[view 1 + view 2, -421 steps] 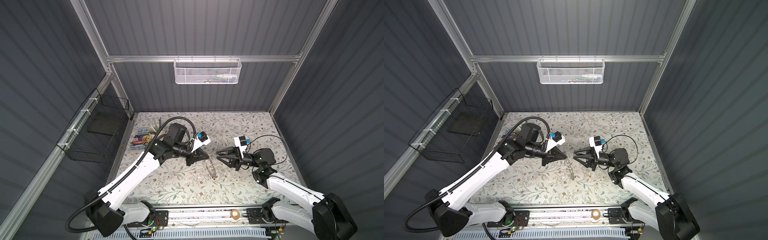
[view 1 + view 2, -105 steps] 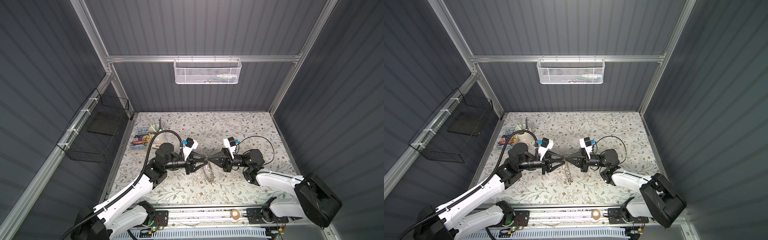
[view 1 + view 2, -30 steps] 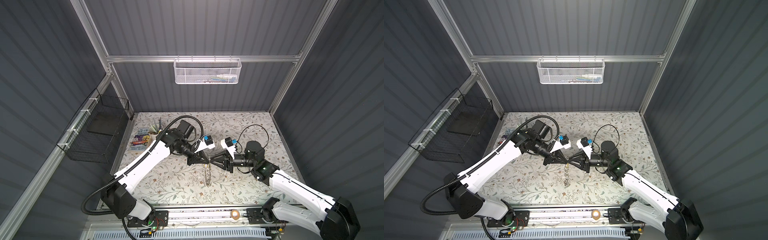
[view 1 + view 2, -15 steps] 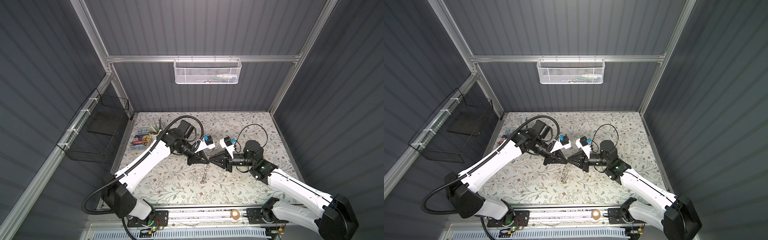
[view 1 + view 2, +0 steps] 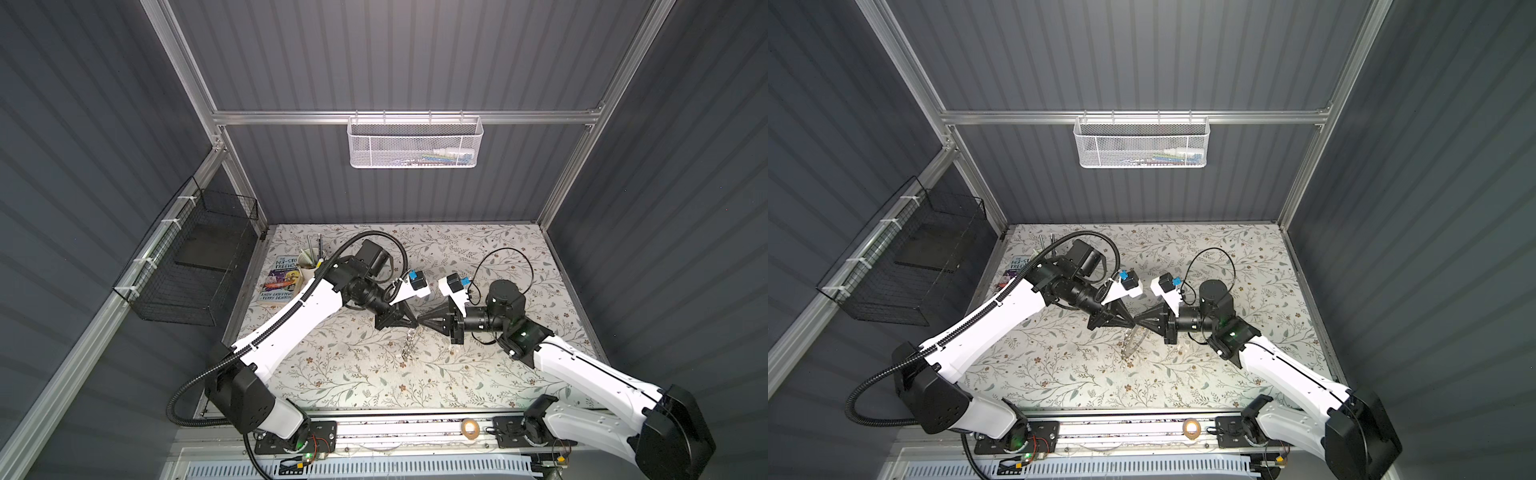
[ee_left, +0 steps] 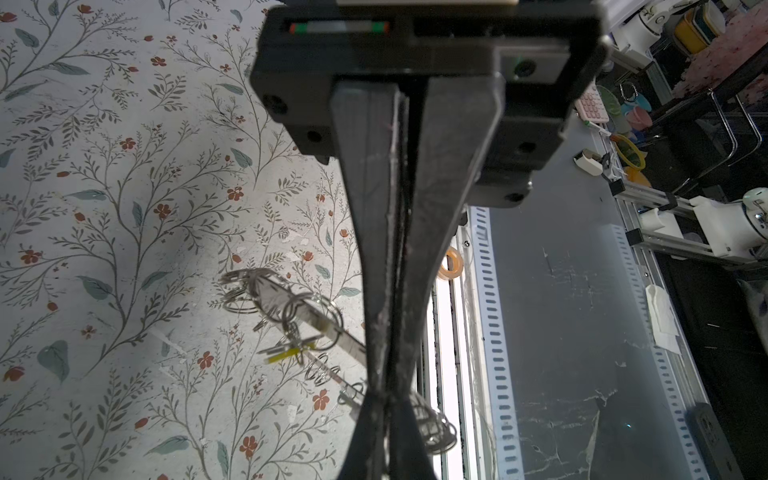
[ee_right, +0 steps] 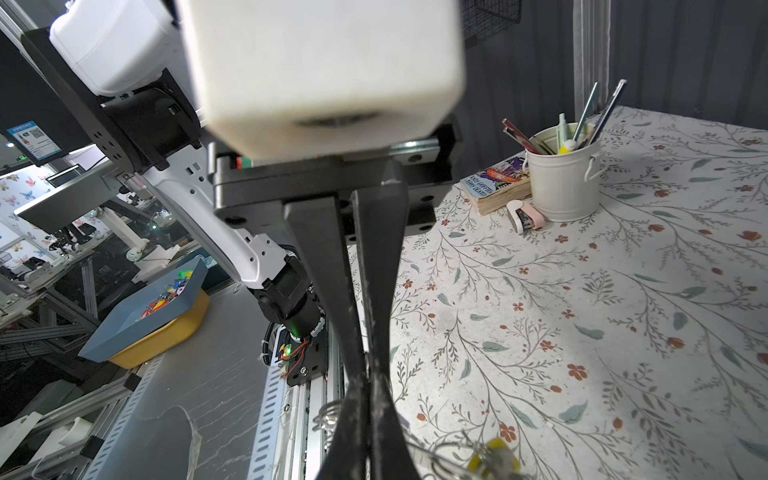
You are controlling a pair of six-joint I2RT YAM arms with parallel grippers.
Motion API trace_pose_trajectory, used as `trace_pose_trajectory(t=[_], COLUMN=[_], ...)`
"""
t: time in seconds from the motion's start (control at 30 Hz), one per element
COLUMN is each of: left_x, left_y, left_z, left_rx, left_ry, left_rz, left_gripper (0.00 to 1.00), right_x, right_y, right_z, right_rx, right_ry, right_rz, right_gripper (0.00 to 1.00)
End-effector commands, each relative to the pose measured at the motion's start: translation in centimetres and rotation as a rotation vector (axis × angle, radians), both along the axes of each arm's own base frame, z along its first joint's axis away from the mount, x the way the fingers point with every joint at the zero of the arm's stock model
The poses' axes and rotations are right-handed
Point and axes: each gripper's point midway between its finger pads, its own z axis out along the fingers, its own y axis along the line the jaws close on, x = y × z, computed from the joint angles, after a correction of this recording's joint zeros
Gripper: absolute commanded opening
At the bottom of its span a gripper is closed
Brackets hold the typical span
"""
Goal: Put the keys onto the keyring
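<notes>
- Reaches in with the left gripper, pinched tight on the keyring.
- Meets it tip to tip with the right gripper, squeezed closed, on what unclear.
- Dangles the keyring under both tips, over the table.

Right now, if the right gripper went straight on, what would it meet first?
The left gripper: both tips, shut, stand almost nose to nose where the keyring hangs. Depth is unclear, so the keyring's rim may lie between them.

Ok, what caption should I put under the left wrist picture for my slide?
Left gripper pinched shut on the keyring, a yellow key tag among its wire loops, above the flowery tablecloth.
</notes>
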Motion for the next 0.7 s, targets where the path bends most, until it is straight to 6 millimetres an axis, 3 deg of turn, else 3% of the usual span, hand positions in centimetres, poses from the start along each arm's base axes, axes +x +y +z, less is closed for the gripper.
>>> trace_pose_trajectory(t=[0.0, 0.1, 0.3, 0.67], left_x=[0.6, 0.8, 0.6, 1.1], left_y=[-0.4, -0.3, 0.6, 2.1], left_z=[1.1, 1.0, -0.1, 1.3], left_rx=[-0.038, -0.040, -0.028, -0.134], left_ry=[-0.047, -0.051, -0.041, -0.042], left_rz=[0.010, 0.047, 0.100, 0.233], left_gripper=[0.00, 0.00, 0.12, 0.34], right_x=[0.4, 0.7, 0.6, -0.2], right_y=[0.1, 0.0, 0.0, -0.1], right_z=[0.6, 0.9, 2.0, 2.6], right_rx=[0.003, 0.008, 0.053, 0.117], right_ry=[-0.017, -0.041, -0.074, -0.115], right_rz=[-0.025, -0.049, -0.039, -0.014], right_gripper=[0.00, 0.00, 0.00, 0.00])
